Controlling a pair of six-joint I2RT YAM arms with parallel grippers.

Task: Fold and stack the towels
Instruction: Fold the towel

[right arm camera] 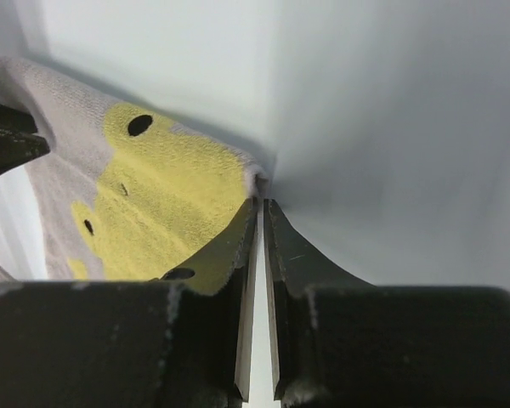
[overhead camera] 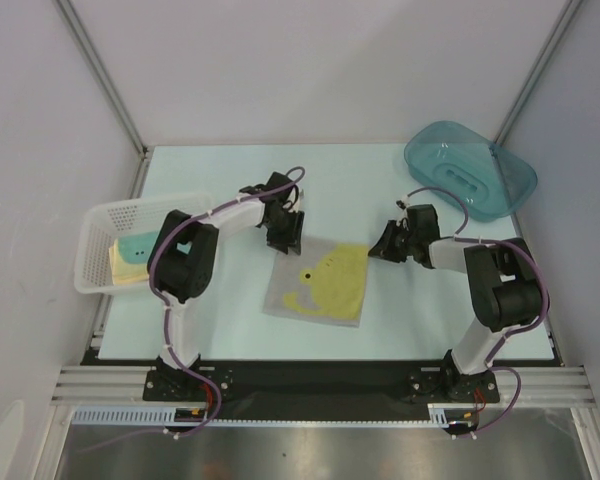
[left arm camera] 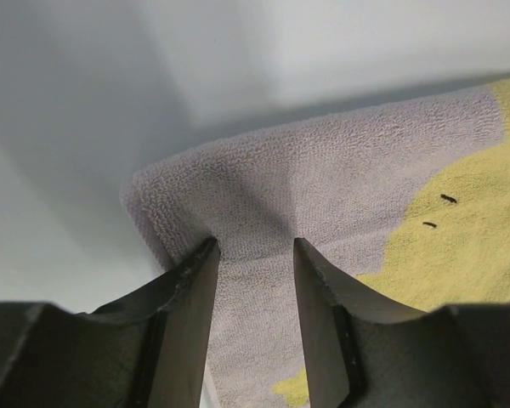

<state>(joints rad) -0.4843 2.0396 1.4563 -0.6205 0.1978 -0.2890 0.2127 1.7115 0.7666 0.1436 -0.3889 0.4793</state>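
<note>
A beige-grey towel with yellow patches point(overhead camera: 320, 285) lies spread flat mid-table. My left gripper point(overhead camera: 283, 237) is at its far left corner, open. In the left wrist view the gripper point(left arm camera: 255, 246) has its fingertips point(left arm camera: 206, 255) set down on the towel point(left arm camera: 323, 187) with cloth between them. My right gripper point(overhead camera: 382, 245) is at the far right corner. In the right wrist view it point(right arm camera: 262, 202) is shut, with the towel's corner point(right arm camera: 257, 180) pinched at its tips. A pale yellow and teal towel point(overhead camera: 135, 246) lies folded in the basket on a yellow one point(overhead camera: 123, 268).
The white mesh basket point(overhead camera: 100, 225) stands at the left edge of the table. A teal translucent tub point(overhead camera: 470, 170) sits at the back right corner. Grey walls close in the back and sides.
</note>
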